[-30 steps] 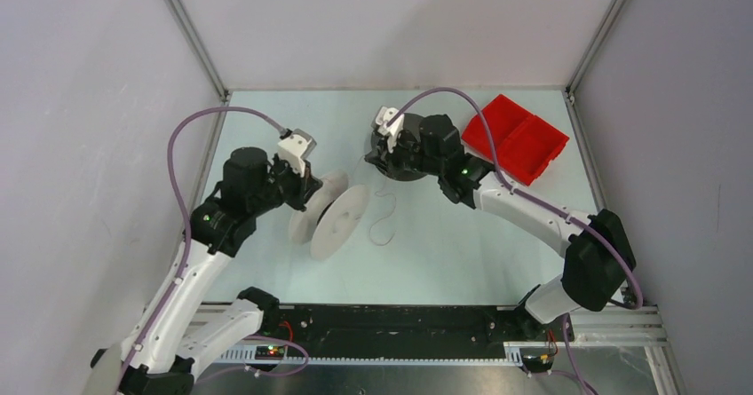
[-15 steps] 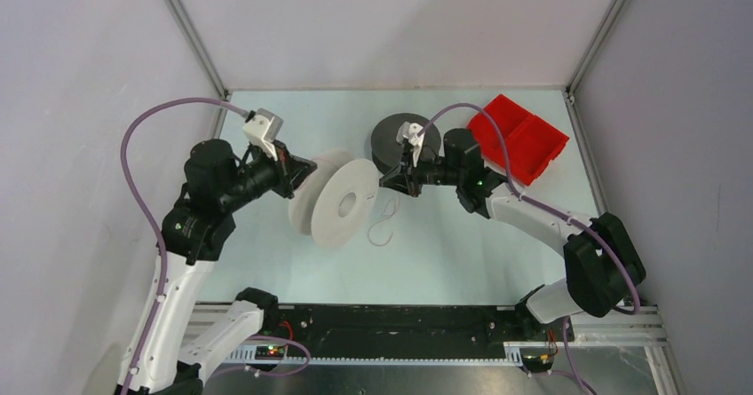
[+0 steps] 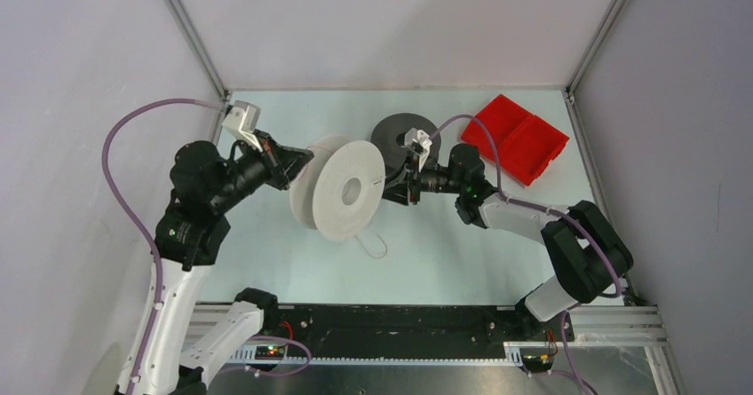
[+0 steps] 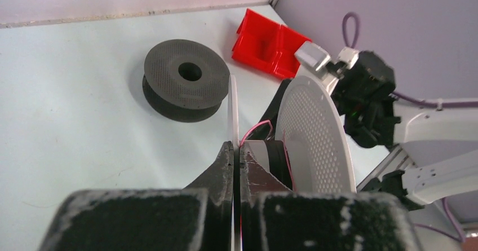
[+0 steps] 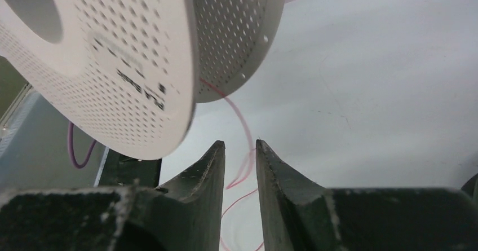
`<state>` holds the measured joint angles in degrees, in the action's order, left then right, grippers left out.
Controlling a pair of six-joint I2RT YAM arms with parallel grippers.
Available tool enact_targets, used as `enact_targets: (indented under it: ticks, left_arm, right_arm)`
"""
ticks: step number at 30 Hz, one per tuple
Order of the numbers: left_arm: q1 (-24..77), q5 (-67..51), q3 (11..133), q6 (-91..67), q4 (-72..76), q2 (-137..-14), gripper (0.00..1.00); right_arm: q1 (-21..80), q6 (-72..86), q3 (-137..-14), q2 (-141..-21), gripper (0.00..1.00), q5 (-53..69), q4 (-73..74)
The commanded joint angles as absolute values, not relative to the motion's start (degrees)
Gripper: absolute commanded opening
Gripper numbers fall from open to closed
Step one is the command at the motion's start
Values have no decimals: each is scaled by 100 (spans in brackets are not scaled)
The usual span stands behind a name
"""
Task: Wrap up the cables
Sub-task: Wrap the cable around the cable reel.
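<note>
In the top view, the left claw (image 3: 297, 161) is closed on the rim of the white spool (image 3: 348, 191), which is held on edge. The right claw (image 3: 392, 186) is pointed at the opposite face of that spool, just beside it. A loop of pale cable (image 3: 374, 248) is seen under the spool's lower edge, nearer the arm bases than the right claw. The dark grey spool (image 3: 400, 134) lies flat just behind the right claw. A red tray (image 3: 524, 138) is set well apart from it, on the side away from the white spool.

In the left wrist view, the fingers (image 4: 222, 166) are pressed onto a thin white flange that rises straight ahead of them. A pink cable (image 4: 255, 129) is seen just beside the fingertips, between the two flanges.

In the right wrist view, the fingers (image 5: 211, 166) are parted and nothing is gripped. The cable (image 5: 246, 128) curves down just ahead of the gap; contact cannot be told.
</note>
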<state>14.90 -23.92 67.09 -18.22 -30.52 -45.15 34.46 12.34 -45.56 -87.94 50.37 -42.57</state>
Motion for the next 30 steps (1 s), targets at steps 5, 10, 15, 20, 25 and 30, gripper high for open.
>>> enact_targets:
  ticks: [5, 10, 15, 20, 25, 30]
  left_arm:
    - [1366, -2078, 6805, -2652, -2132, -4283, 0]
    - [1354, -1951, 6689, -2867, -1896, -4267, 0]
    - [1334, -1848, 6589, -3072, -1699, -4229, 0]
    - [1292, -1482, 6529, -3218, -1571, -4144, 0]
    - [1226, -1035, 6408, -3657, -1347, -4052, 0]
    - [1180, -534, 6262, -3889, -1170, -3939, 0]
  right_arm:
    - [3646, 2046, -4457, -9237, 44, 5139, -5838]
    - [3754, 2597, -4393, -9705, 47, 5083, -6609]
    - [3812, 2923, -4316, -10160, 48, 4889, -7229]
    - [3862, 3351, -4059, -10482, 38, 4808, -7908]
    - [3975, 3478, -3774, -10691, 25, 4578, -8048]
    - [4197, 3522, -3519, -10829, 24, 4325, -8096]
